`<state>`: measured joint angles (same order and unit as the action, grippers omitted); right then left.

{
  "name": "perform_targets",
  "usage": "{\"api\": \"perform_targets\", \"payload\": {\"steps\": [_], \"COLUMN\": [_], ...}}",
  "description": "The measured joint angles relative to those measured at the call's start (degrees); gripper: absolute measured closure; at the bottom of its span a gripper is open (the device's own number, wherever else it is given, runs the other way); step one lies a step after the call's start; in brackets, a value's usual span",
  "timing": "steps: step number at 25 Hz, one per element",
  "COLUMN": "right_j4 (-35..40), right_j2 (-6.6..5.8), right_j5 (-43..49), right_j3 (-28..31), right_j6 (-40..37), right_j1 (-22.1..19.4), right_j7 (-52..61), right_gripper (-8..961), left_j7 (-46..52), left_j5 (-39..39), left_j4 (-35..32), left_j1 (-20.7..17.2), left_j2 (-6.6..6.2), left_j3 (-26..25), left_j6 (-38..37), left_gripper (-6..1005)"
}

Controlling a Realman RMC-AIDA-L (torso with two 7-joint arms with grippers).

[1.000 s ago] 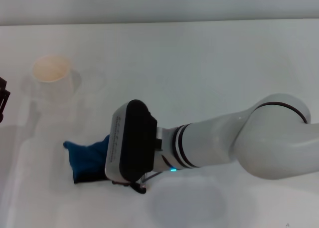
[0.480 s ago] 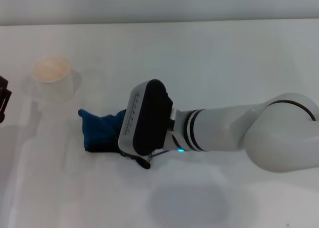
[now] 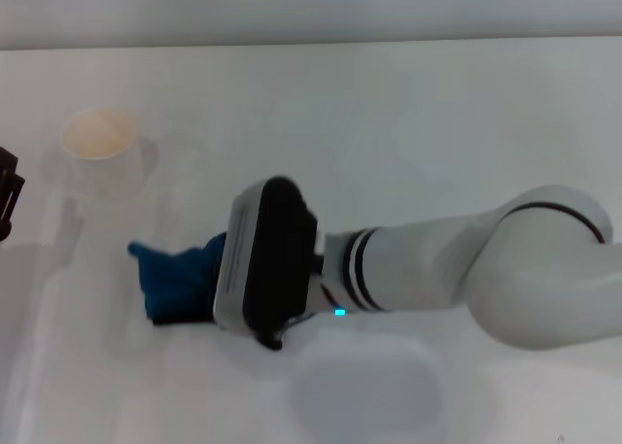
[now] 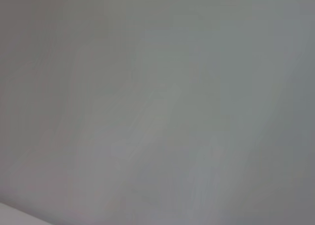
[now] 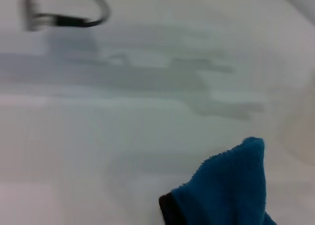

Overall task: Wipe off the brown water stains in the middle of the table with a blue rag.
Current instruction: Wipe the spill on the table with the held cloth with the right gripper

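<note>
No readable writing or labels in any view. Right claw [image 3: 199, 293] is low over the white counter [image 3: 408, 123], under its own black-and-white wrist housing, its jaws nearly shut on the rag. Blue rag [image 3: 175, 279] sticks out from under that housing on the side away from the arm, lying on the counter. Paper cup [image 3: 99, 145] stands well beyond the rag, apart from it. Right wrist view adds 1 rag corner [image 5: 231, 190] with dark edging, plus a faint greyish wet smear [image 5: 197, 82] on the counter ahead of it; no brown puddle can be made out. Left claw [image 3: 6, 193] parked at counter edge, barely visible. Left wrist view shows only blank grey.
</note>
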<state>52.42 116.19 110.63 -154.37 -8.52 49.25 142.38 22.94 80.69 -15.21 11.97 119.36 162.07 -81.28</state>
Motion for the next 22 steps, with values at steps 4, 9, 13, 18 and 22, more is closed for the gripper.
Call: {"api": "perform_targets", "payload": {"steps": [4, 9, 13, 18, 22], "right_j4": [1.5, 4.5, 6.1, 4.4, 1.5], "right_j2": [-0.01, -0.01, 0.0, 0.0, 0.0], "right_j5": [0.0, 0.7, 0.8, 0.8, 0.7], "right_j3": [-2.2, -2.0, -1.2, -0.3, 0.3], "right_j6": [-1.3, -6.4, -9.1, -8.0, -6.0], "right_j1": [0.3, 1.1, 1.2, 0.8, 0.7], "right_j7": [-0.1, -0.2, -0.2, -0.3, -0.3], "right_gripper": [862, 862, 862, 862, 862], "left_j7": [0.0, 0.0, 0.0, 0.0, 0.0], "left_j5": [0.0, 0.0, 0.0, 0.0, 0.0], "left_j4": [0.0, 0.0, 0.1, 0.2, 0.2], "left_j1": [0.0, -0.6, -0.7, -0.4, -0.6], "left_j2": [-0.05, -0.18, -0.25, -0.35, -0.35], "left_j3": [0.0, 0.0, 0.0, 0.0, 0.0], "left_j6": [0.0, 0.0, -0.1, -0.1, -0.1], "left_gripper": [120, 120, 119, 120, 120]}}
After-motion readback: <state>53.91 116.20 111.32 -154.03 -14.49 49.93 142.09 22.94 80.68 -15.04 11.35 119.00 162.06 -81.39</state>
